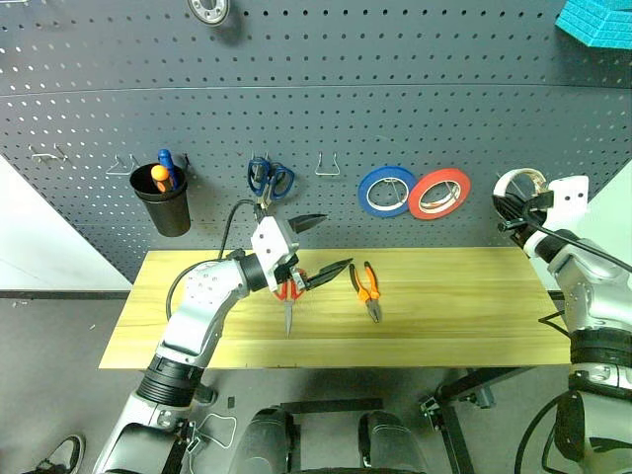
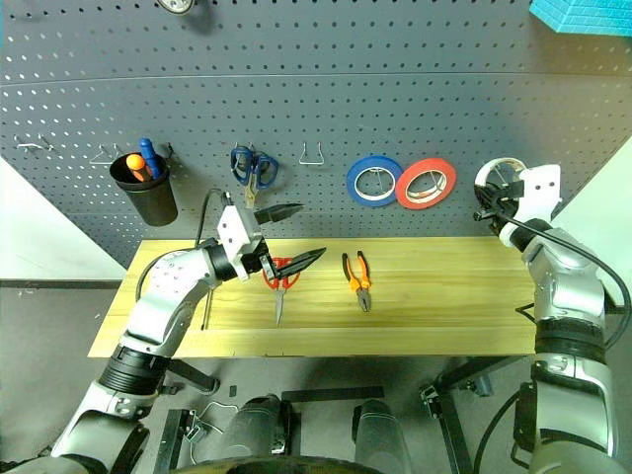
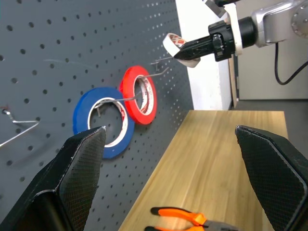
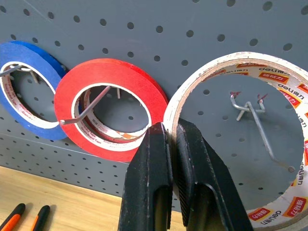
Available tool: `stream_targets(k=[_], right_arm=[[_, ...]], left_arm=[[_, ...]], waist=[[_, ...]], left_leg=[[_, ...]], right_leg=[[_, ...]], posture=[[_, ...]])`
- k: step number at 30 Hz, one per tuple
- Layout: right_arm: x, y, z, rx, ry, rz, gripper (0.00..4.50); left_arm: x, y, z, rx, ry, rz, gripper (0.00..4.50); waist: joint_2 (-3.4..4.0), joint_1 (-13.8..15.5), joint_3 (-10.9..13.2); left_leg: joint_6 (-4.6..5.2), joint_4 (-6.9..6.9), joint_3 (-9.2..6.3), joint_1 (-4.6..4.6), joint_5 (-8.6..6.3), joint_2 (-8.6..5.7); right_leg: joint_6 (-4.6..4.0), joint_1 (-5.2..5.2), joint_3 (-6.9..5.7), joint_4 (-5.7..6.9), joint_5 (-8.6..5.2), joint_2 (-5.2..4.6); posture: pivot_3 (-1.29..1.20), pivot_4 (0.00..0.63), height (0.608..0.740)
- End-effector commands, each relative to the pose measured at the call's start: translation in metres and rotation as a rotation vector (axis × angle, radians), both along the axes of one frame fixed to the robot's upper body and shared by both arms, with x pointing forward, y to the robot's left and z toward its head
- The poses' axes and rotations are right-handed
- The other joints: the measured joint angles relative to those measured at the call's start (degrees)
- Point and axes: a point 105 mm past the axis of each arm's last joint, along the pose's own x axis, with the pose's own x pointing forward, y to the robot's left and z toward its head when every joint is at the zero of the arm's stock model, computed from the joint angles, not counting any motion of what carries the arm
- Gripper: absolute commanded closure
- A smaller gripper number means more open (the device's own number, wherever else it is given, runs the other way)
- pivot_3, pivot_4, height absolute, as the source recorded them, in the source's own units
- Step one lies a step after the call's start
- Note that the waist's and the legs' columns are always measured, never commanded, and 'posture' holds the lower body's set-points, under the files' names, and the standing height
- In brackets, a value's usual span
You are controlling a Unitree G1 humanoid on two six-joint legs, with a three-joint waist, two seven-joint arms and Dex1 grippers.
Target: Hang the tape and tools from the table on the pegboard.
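A: Nearest to the lens is the right end effector (image 4: pixel 171 137), its two black fingers pressed together on the rim of the tape (image 4: pixel 240 134), one finger inside the ring and one outside. So it is pinching the roll, yes?

B: Yes. The cream roll is held upright against the pegboard (image 1: pixel 316 118), and through its hole I see a wire hook (image 4: pixel 252 113). The hook tip seems not yet through the ring, I think.

A: How to do this step well?

B: In my judgement, move the roll so the hook tip passes inside the ring, lower it until the inner edge sits on the wire, and only then release. Letting go too early may drop it.

A: And further out?

B: The red roll (image 4: pixel 108 108) and blue roll (image 4: pixel 26 89) hang beside it on their own hooks. The left end effector (image 1: pixel 314 245) is spread wide above the desk (image 1: pixel 454 326), holding nothing. Under it lie the red-handled scissors (image 1: pixel 289 296); the pliers (image 1: pixel 368 289) are just beside. Both still wait for hanging.
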Motion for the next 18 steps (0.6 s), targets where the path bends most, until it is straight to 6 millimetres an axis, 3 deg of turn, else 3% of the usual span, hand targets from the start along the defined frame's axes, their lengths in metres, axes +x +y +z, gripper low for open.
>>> stream_targets(k=[1, 9, 14, 18], right_arm=[[0.006, 0.004, 0.015, -0.016, -0.060, 0.012, 4.44], [0.025, 0.016, 0.001, 0.003, -0.024, 0.019, 4.44], [0.047, 0.027, -0.009, 0.020, 0.009, -0.015, 4.44], [0.057, 0.025, -0.011, 0.028, 0.030, -0.068, 4.44]], left_arm=[[-0.002, 0.004, 0.015, -0.022, -0.052, 0.010, 0.00], [-0.001, 0.004, 0.018, -0.020, -0.057, 0.013, 0.00], [-0.001, 0.008, 0.020, -0.011, -0.064, 0.024, 0.00], [-0.002, 0.010, 0.023, -0.006, -0.073, 0.033, 0.00]], waist=[[0.00, 0.00, 0.00], [0.00, -0.07, 0.00], [0.00, -0.25, 0.01], [0.00, -0.10, 0.01]], left_leg=[[0.00, 0.00, 0.00, 0.01, 0.00, 0.00], [0.00, -0.01, 0.01, 0.14, 0.00, 0.00], [0.01, -0.05, 0.04, 0.61, -0.01, 0.00], [0.01, -0.06, 0.02, 0.68, -0.01, 0.01]], right_leg=[[0.00, 0.01, 0.00, 0.00, 0.00, 0.00], [-0.02, 0.09, 0.02, 0.02, -0.01, 0.01], [-0.12, 0.57, 0.03, -0.07, -0.08, 0.01], [-0.14, 0.65, 0.02, -0.04, -0.08, 0.01]], posture=[[0.12, 0.059, 0.716], [0.14, 0.063, 0.716], [0.16, 0.064, 0.716], [0.17, 0.064, 0.716]])
